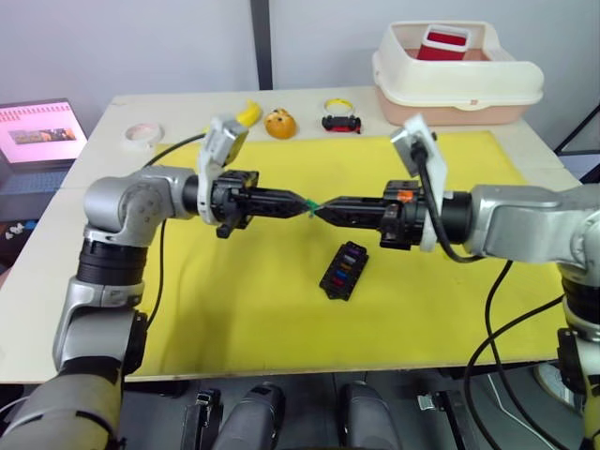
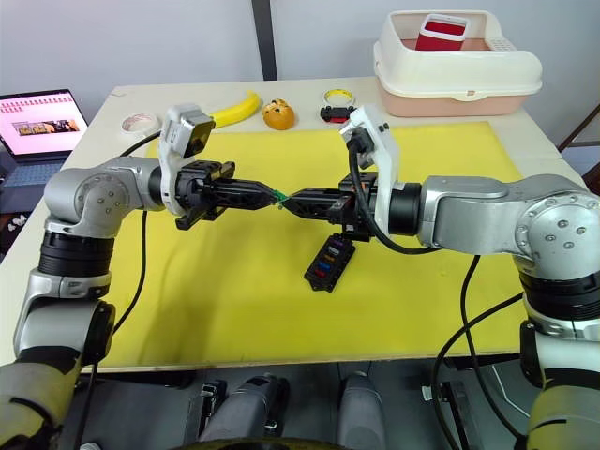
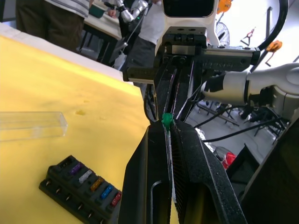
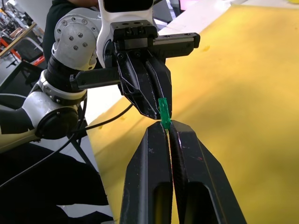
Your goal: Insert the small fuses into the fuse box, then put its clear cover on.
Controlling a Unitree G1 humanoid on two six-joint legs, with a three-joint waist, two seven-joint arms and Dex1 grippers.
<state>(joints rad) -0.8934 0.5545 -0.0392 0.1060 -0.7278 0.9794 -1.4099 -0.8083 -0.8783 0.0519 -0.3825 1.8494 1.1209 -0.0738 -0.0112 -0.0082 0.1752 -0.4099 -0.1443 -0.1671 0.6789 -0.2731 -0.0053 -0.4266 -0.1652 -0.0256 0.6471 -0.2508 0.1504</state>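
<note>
left end effector (image 1: 302, 202): fingers squeezed together on the green fuse (image 1: 310, 203), held up in the air over the yellow mat (image 1: 234, 300)
right end effector (image 1: 324, 208): fingers also pinched together, tips right at the other end of that same green fuse, so both have a hold on it, tip to tip
green fuse: tiny thing, sandwiched between the two sets of tips, well above the mat
fuse box (image 1: 343, 269): black block lying on the mat just below and a bit toward the right arm's side of the meeting point, apart from both end effectors
fuses in the box: purple, grey, orange-ish, blue and red ones sit in a row of slots (image 3: 96, 183)
clear cover (image 3: 30, 125): lying flat on the mat near the fuse box, not on it
desk (image 1: 89, 187): pale top under the mat; banana (image 1: 247, 113), tape roll (image 1: 142, 134) and a cream tub (image 1: 457, 80) along the far edge
</note>
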